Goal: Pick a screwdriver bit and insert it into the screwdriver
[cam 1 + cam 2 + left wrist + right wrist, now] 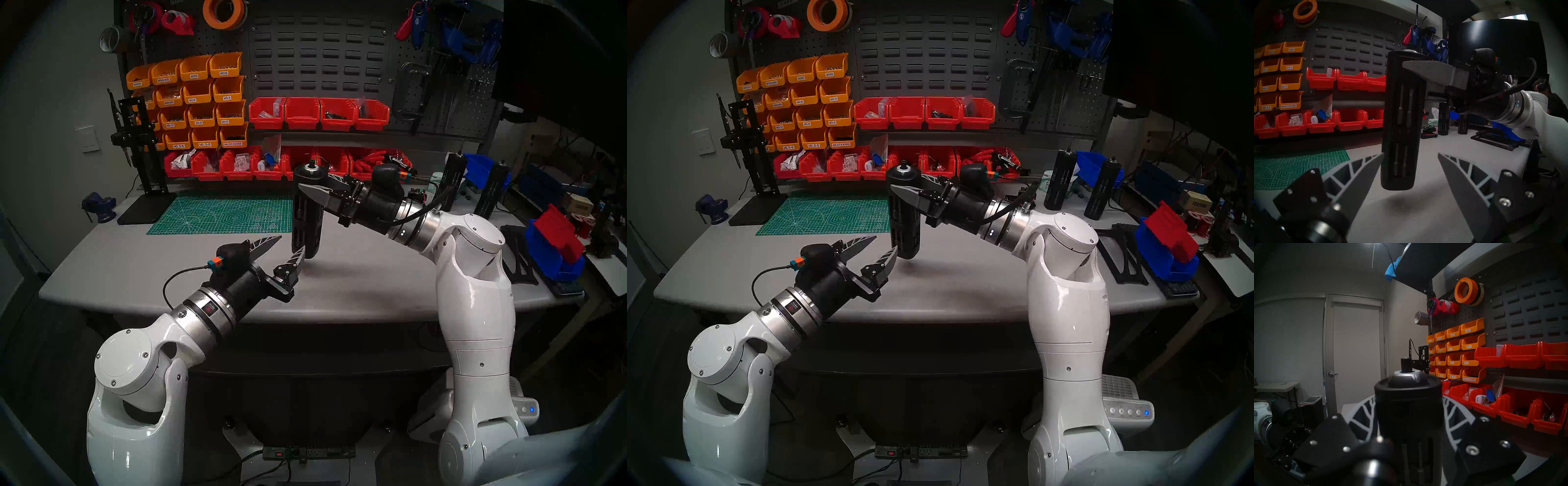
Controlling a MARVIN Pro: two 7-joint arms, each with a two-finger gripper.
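The screwdriver [307, 217] is a tall matte-black cylinder with slotted side windows and a nub on its silver-ringed top. My right gripper [307, 184] is shut on its upper part and holds it upright, just above the grey table [356, 292]. In the left wrist view the screwdriver [1400, 127] hangs over its shadow, and several thin metal screwdriver bits [1400, 103] stand inside its windows. My left gripper [291, 242] is open and empty, its fingertips [1373, 162] on either side of the cylinder's lower end, not touching it. The right wrist view shows the cylinder's top [1407, 378] between the fingers.
A green cutting mat [220, 213] lies at the back left, next to a black stand [142, 163] and a blue vise [100, 205]. Two more black cylinders [453, 180] stand at the back right. Red bins [237, 166] line the back; a blue-and-red bin [556, 244] sits far right.
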